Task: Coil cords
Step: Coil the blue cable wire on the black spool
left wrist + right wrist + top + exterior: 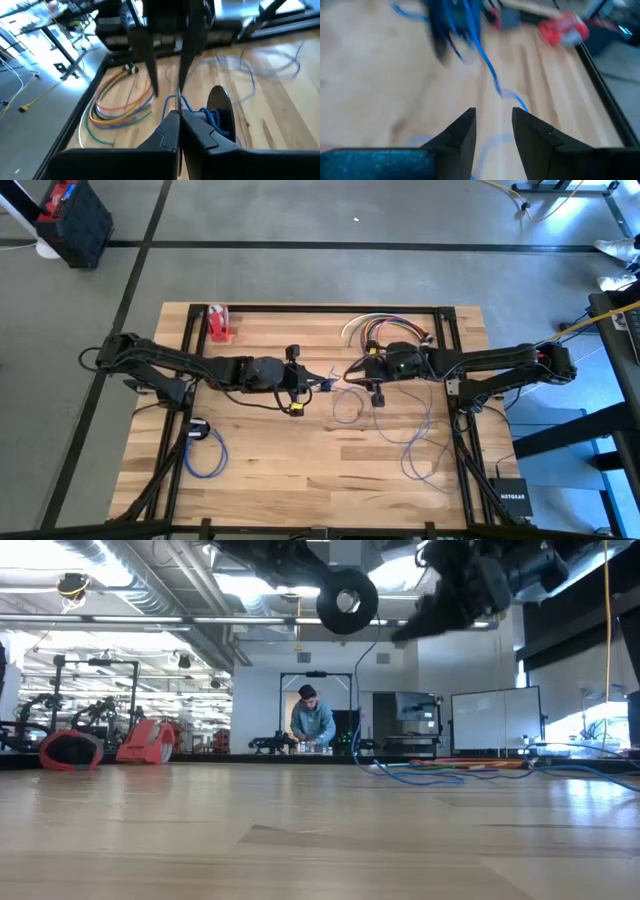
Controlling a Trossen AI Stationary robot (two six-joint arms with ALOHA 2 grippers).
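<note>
Centrally, left tool [179, 116] pinches blue cord [176, 98] (right tool [493, 125] agape).

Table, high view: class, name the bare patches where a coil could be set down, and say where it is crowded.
Free: the near middle of the table, between the coiled blue cord and the loose blue cord; also the far strip between the red object and the coloured cords. Crowded: the centre, where the left gripper, pinching blue cord, meets the open right gripper.
</note>
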